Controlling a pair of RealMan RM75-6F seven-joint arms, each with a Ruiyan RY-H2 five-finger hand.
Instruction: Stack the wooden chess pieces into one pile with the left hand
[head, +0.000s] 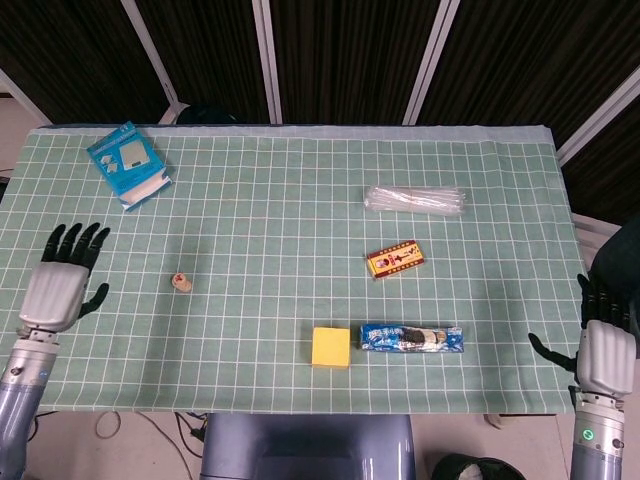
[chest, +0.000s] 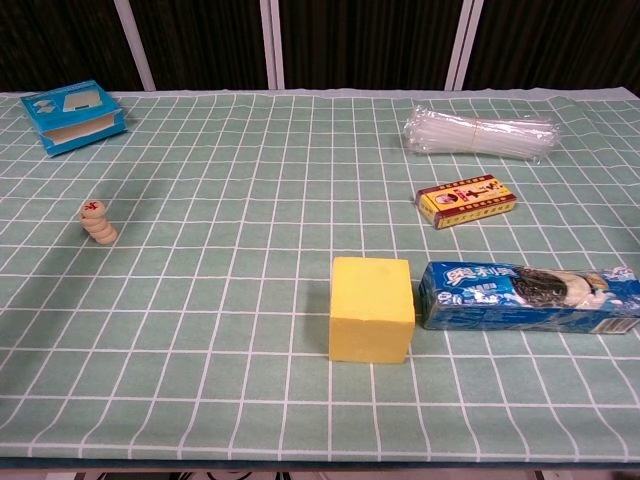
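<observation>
Two hands show in the head view. The left hand hovers at the table's left edge, fingers spread and holding nothing, well apart from the stack of wooden chess pieces, which stands alone on the green checked cloth to its right. The right hand sits off the table's right edge, fingers apart, nothing in it. A blue box lies near the far left corner; a clear plastic packet, a red and yellow box, a yellow block and a blue biscuit pack lie to the right.

Neither hand appears in the chest view. There the pile stands upright, a red mark on its top disc, near the left side.
</observation>
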